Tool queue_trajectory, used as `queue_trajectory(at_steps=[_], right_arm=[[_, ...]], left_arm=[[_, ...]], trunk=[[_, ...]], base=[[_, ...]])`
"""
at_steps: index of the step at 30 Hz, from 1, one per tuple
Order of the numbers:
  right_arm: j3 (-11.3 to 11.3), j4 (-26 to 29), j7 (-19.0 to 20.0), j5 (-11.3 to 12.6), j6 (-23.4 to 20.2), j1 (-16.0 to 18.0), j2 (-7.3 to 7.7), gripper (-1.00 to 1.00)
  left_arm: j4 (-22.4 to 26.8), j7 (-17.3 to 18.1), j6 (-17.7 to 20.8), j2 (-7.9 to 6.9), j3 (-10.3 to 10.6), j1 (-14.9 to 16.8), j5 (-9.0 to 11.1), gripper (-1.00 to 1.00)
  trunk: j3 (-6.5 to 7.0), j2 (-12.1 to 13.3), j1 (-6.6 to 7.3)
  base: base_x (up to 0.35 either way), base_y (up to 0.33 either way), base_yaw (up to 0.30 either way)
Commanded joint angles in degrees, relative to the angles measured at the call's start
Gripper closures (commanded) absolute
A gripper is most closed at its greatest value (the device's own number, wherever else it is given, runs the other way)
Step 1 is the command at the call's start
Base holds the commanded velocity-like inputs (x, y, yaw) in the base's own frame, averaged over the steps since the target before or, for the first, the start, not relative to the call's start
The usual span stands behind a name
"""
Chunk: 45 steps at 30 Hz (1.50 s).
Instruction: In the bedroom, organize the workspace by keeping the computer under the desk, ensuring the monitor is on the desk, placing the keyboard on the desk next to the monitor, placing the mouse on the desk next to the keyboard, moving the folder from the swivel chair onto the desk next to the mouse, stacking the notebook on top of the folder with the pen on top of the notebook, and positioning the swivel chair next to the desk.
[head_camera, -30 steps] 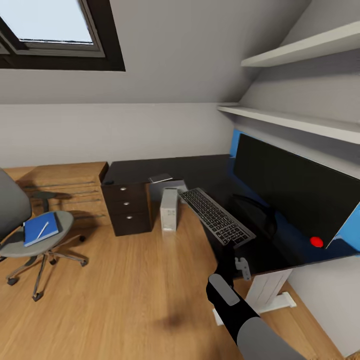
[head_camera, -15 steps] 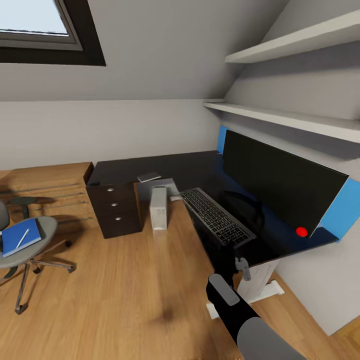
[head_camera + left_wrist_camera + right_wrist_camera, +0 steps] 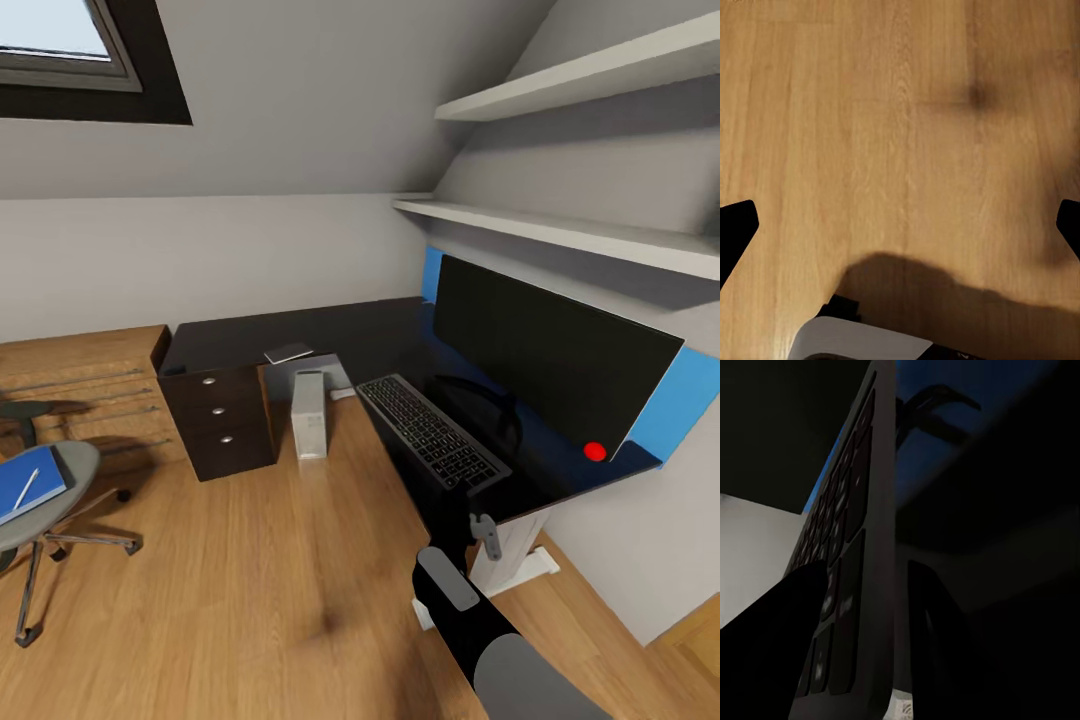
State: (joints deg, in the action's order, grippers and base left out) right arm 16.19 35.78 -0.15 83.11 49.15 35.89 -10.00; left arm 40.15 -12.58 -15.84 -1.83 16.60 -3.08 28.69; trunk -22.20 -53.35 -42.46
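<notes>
Desk (image 3: pixel 300 335): a long black-topped L-shaped top along the back and right walls; every place below is given against it.
Drawers (image 3: pixel 220 420): a dark block with three round silver knobs, under the desk's left end.
Monitor (image 3: pixel 545 365): stands on the desk's right wing, black screen facing the room, its black stand (image 3: pixel 480 400) on the top; a red dot shows near the screen's lower right corner.
Keyboard (image 3: pixel 430 430): slim and dark grey, near the front edge of the desk just before the monitor; its near end is inside that edge. In the right wrist view the keyboard (image 3: pixel 851 555) runs edge-on between two dark fingers.
Right gripper (image 3: pixel 462 500): at the desk's front edge by the keyboard's near end; a dark finger (image 3: pixel 776 637) lies on the key side and another on the underside, so the claw appears clamped on the keyboard.
Left gripper (image 3: pixel 900 225): away from the desk, over the wooden floor (image 3: pixel 870 112); its two black fingertips (image 3: pixel 735 229) sit at opposite edges of the left wrist view, spread wide with nothing between them.
Computer (image 3: pixel 309 413): a light grey tower upright on the floor under the desk, just beside the drawers.
Swivel chair (image 3: pixel 50 490): well apart from the desk, out on the floor to its left.
Folder (image 3: pixel 25 482): bright blue, flat on the chair seat, not on the desk.
Pen (image 3: pixel 27 487): a thin white stick lying on top of the folder.
Flat grey object (image 3: pixel 288 353): lies on the desk above the computer; what it is cannot be told.
Dresser (image 3: pixel 85 390): light wood, against the back wall just left of the desk.
</notes>
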Motion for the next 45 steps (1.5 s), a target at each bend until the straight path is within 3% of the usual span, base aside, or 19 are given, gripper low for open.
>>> queue_trajectory(at_steps=[1,31,42,45], right_arm=[[0.19,0.03,0.06,0.24,0.27,0.05,0.0,1.0],[-0.03,0.02,0.31,0.16,0.33,0.05,0.0,1.0],[-1.0,-0.26,-0.13,0.42,0.56,0.05,0.0,1.0],[-3.05,-0.27,-0.25,0.46,0.55,0.05,0.0,1.0]], left_arm=[[0.11,-0.51,-0.23,-0.1,0.46,0.01,0.49,-1.0],[0.11,-0.58,-0.17,-0.09,0.55,0.01,0.49,-1.0],[0.11,-0.61,-0.25,-0.02,0.62,0.01,0.49,-1.0],[0.11,-0.6,-0.25,-0.02,0.62,0.01,0.49,-1.0]], trunk=[[-0.06,-0.05,-0.01],[-0.06,-0.05,-0.01],[-0.06,-0.05,-0.01],[-0.06,-0.05,-0.01]], base=[[0.0,0.005,-0.006],[0.0,0.0,0.0],[0.128,-0.079,0.0],[0.064,-0.096,0.0]])
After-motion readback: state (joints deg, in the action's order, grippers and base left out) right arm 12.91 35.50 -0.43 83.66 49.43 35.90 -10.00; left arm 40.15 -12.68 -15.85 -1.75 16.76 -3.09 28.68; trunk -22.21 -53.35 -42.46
